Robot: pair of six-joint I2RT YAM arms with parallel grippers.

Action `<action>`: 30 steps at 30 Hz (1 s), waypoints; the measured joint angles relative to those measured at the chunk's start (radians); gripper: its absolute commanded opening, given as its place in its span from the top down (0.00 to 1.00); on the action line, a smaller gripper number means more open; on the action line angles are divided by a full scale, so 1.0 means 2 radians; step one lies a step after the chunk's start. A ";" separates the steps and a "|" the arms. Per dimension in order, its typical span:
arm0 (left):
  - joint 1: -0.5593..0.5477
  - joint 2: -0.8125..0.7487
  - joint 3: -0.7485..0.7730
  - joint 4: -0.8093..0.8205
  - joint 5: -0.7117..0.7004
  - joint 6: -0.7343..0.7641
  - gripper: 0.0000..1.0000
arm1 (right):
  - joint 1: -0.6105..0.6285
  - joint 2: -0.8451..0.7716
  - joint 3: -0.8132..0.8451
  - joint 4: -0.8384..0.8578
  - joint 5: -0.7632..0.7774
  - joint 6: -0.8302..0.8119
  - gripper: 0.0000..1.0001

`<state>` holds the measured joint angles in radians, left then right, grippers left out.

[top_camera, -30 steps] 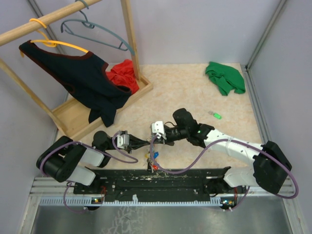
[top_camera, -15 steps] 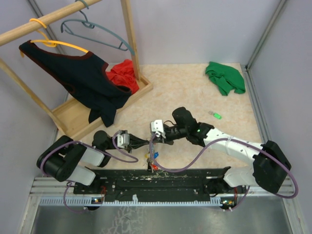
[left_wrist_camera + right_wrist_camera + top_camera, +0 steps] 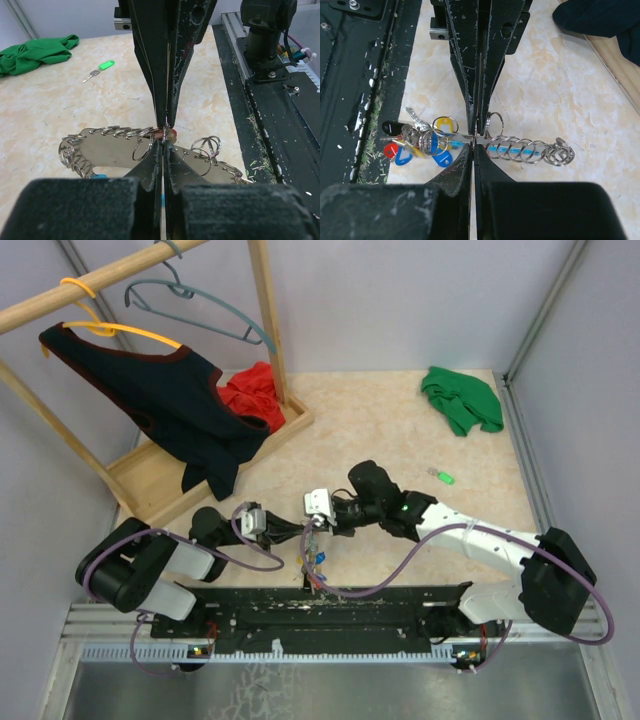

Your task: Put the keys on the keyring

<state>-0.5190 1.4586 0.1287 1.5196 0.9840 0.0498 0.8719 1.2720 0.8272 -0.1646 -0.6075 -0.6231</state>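
Note:
The keyring (image 3: 520, 149) is a silvery coiled loop with a light-blue segment and a cluster of blue, yellow and red tags (image 3: 422, 144). It hangs between my two grippers, and in the top view its tags (image 3: 316, 562) dangle below them. My left gripper (image 3: 164, 143) and right gripper (image 3: 474, 145) meet tip to tip, each shut on the keyring's metal band. A small red piece (image 3: 171, 134) shows at the tips; I cannot tell what it is. The green key (image 3: 441, 476) lies alone on the table at the far right and also shows in the left wrist view (image 3: 101, 66).
A green cloth (image 3: 462, 398) lies at the back right. A wooden rack (image 3: 215, 455) with a black garment (image 3: 165, 400), a red cloth (image 3: 252, 395) and hangers stands at the back left. The black base rail (image 3: 330, 605) runs along the near edge.
My right gripper has shifted slightly left toward the left gripper, and the keyring's tags moved a little with it. The green key has not moved.

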 measured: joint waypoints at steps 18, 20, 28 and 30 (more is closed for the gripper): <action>-0.004 -0.005 0.001 0.000 -0.064 -0.068 1.00 | 0.027 -0.008 -0.002 0.005 0.092 -0.033 1.00; -0.008 -0.008 0.001 0.000 -0.075 -0.072 1.00 | 0.030 -0.011 -0.006 0.010 0.103 -0.034 1.00; -0.026 -0.010 0.001 -0.001 -0.117 -0.080 1.00 | 0.032 -0.015 -0.045 0.059 0.125 -0.033 1.00; -0.030 -0.011 0.001 0.000 -0.128 -0.081 1.00 | 0.032 -0.017 -0.048 0.067 0.128 -0.032 1.00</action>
<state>-0.5785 1.4364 0.1307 1.5188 0.7277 -0.1127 0.9363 1.2381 0.7307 -0.0307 -0.3508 -0.6868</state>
